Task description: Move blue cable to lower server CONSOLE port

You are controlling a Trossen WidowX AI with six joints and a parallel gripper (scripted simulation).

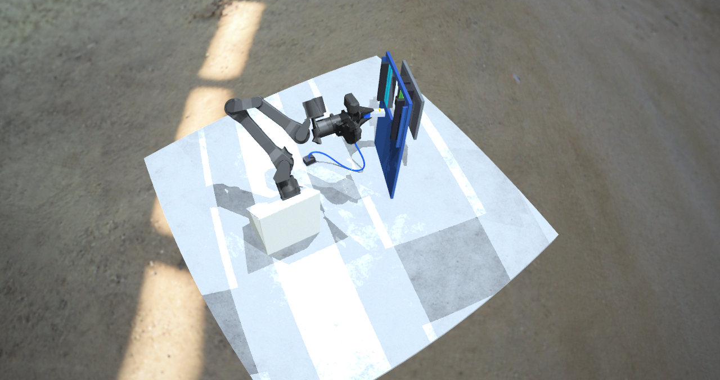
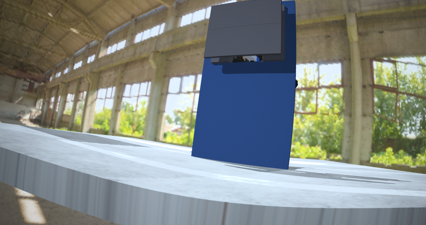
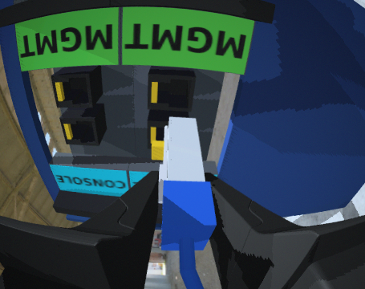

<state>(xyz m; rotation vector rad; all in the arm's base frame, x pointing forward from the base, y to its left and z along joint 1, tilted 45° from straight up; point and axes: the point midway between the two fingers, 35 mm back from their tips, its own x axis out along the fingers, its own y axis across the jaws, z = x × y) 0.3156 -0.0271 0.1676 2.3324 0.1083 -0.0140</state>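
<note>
Wrist view shows my gripper (image 3: 180, 180) (image 1: 369, 113) clamped on the blue-and-white plug (image 3: 184, 150) (image 1: 376, 112), its long axis running forward, nose just beside the right-hand CONSOLE-side port (image 3: 155, 130), so I judge a slight leftward shift is needed before pushing.

The white plug (image 1: 377, 112) (image 2: 251, 58) (image 3: 186, 148), blue at its rear, is pinched in the claw (image 1: 370, 114) (image 3: 180, 180), its blue cable (image 1: 363, 162) (image 3: 187, 258) curving behind.

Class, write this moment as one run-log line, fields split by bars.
gripper: shut on plug | plug: out, before a CONSOLE-side port | insertion: unconfirmed | release: pending
</note>
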